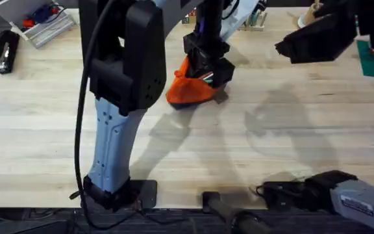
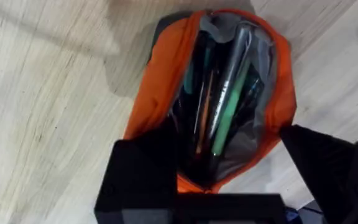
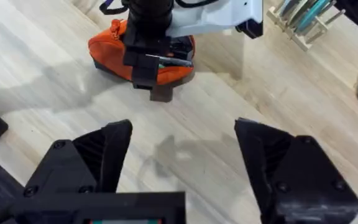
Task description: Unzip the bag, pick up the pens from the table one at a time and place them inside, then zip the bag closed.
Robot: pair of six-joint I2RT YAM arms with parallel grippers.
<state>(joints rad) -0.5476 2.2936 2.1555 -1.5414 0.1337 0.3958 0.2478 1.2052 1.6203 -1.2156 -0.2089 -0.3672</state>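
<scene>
While the soft orange bag gapes | slim pens inside | left tool spread, empty | right tool wide, empty

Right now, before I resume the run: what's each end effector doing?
Left end effector: open, straddling the end of the unzipped orange bag, pens inside.
Right end effector: open, empty, above the table.

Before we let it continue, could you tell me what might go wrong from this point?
The left gripper sits right over the open bag, so pulling away could snag the fabric and drag it. The pens lie near the opening and might jam the zipper. The right gripper hovers open, apart, not steadying the bag.
</scene>
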